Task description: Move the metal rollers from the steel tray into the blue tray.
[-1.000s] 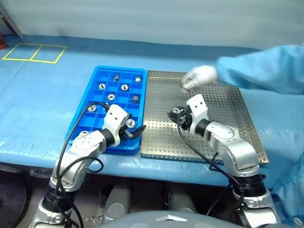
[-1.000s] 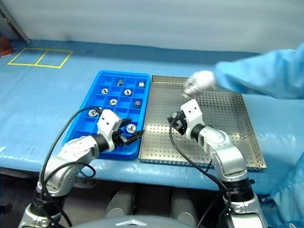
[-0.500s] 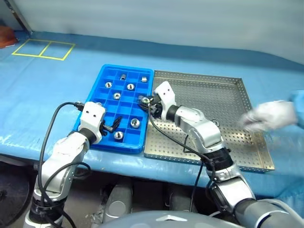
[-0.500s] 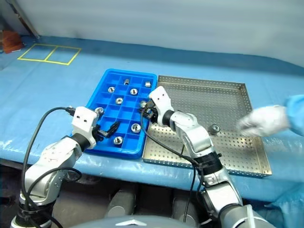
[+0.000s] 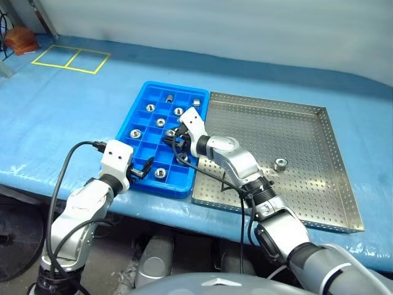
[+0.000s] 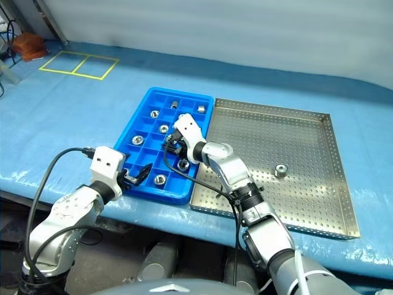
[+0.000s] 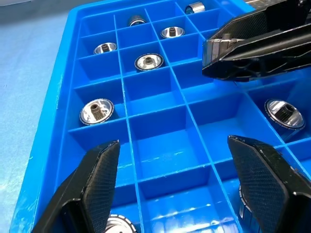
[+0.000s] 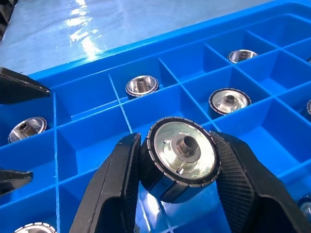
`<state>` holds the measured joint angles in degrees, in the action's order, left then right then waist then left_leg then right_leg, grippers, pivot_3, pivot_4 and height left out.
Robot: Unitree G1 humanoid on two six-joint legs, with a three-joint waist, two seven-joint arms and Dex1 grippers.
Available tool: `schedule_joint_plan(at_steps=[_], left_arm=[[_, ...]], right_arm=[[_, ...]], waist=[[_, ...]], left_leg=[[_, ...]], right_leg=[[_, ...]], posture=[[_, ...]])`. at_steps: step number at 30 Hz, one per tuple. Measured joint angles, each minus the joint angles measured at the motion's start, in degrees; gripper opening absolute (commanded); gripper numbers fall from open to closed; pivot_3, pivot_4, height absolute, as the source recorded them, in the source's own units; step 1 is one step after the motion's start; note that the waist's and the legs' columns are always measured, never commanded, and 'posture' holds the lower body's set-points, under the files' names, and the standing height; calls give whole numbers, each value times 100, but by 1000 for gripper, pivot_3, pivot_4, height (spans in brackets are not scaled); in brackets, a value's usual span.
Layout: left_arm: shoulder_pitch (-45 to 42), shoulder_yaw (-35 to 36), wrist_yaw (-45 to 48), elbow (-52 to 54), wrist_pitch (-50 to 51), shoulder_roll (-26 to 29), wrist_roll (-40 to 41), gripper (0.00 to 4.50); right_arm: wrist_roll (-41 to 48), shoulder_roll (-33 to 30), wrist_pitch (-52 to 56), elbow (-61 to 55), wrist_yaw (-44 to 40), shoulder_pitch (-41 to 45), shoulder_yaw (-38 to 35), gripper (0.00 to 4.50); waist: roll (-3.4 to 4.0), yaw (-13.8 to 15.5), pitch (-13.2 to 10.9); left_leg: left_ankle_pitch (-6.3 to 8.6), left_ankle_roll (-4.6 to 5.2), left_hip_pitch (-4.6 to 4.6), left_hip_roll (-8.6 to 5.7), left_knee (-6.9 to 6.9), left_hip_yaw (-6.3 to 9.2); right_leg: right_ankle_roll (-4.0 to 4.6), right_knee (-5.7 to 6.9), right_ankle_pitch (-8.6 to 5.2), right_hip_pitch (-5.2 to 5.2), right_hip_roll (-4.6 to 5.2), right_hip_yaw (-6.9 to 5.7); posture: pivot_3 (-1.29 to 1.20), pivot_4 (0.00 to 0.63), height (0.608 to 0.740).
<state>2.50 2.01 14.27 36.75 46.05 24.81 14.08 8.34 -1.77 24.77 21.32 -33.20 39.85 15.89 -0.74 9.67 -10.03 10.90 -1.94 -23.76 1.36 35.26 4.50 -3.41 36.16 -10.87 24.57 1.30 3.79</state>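
Two fingers [image 8: 121, 184] of my right gripper [image 8: 177, 187] pinched a roller [image 8: 179, 156] between them, held above the blue tray [image 5: 126, 123] near its middle cells. My left gripper [image 7: 177, 187] had its jaws spread wide with nothing between them, hovering over the blue tray's near edge. Several rollers [image 7: 148, 61] sat one to a cell in the blue tray. One more roller [image 5: 280, 163] lay alone in the steel tray [image 5: 334, 160], which touched the blue tray's side.
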Motion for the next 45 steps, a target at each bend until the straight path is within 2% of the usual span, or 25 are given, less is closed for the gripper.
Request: schedule_joint_plan(at_steps=[4, 6, 10, 15, 19, 24, 28, 35, 41, 45], left_arm=[[1, -12, 2, 0, 0, -3, 5, 3895], [-2, -35, 7, 0, 0, -3, 4, 3895], [-3, -42, 31, 0, -2, -3, 4, 3895], [-20, -62, 80, 0, -3, -5, 7, 3895], [-241, -138, 120, -2, -8, -108, 57, 3895], [-941, -373, 309, -104, -31, -199, 110, 3895], [-1610, -751, 532, -603, -147, -241, 83, 3895], [-2692, -1650, 1270, -1760, -727, -585, -13, 3895], [-3416, -2257, 1956, -3029, -1262, -1037, -92, 3895], [-3971, -2412, 2285, -4156, -1733, -1631, -191, 3895]], right_arm=[[-55, 58, -155, 378, -27, 141, -27, 1864], [-125, 55, -236, 513, -49, 212, -39, 2584], [-224, 51, -437, 556, -37, 210, -46, 3738], [-248, 16, -630, 384, 0, 112, -126, 3738], [-125, -237, -532, -602, -38, -339, -293, 3738], [78, -949, -62, -2286, -94, -1035, -574, 3738], [66, -1653, 412, -3198, 86, -1669, -966, 3738], [-7, -2656, 1139, -4344, 236, -2941, -1427, 3738], [-30, -2969, 1533, -5146, 481, -3633, -1929, 3738], [-145, -3051, 1811, -5570, 699, -4066, -2100, 3738]], waist=[[0, 36, 0], [0, 67, 0], [0, 97, 0], [0, 103, 0], [1, 174, 0], [0, 252, 0], [0, 194, 0], [0, -124, 0], [-1, -624, 0], [2, -857, 1]], left_leg=[[-1, -3, 2, 3, -2, 0], [-2, -4, 3, 3, -4, 0], [-1, -5, 1, 3, -5, -1], [-2, -6, 1, 3, -7, 0], [-2, -6, -3, 3, -6, 1], [-3, -10, -5, 2, 1, 1], [-3, -10, -8, 0, 4, -3], [0, -4, -21, -2, 14, -2], [7, 7, -23, -3, 46, -5], [10, 13, -26, -5, 63, -4]], right_leg=[[1, 0, 0, 1, -4, 0], [1, 0, -1, 1, -4, 0], [2, -2, -1, 2, -4, 0], [3, -2, -2, 3, -4, 0], [3, -5, -2, 3, -3, -1], [1, -10, -1, -2, -2, -3], [-1, -12, 0, -2, 2, -1], [-3, -21, 0, -1, 4, 2], [-14, -16, 7, -9, 5, 6], [-22, -12, 11, -12, 5, 7]], posture=[[465, 150, 740], [463, 150, 740], [459, 150, 740], [455, 150, 740], [431, 150, 740], [360, 150, 740], [285, 150, 740], [149, 150, 740], [54, 150, 740], [2, 150, 740]])
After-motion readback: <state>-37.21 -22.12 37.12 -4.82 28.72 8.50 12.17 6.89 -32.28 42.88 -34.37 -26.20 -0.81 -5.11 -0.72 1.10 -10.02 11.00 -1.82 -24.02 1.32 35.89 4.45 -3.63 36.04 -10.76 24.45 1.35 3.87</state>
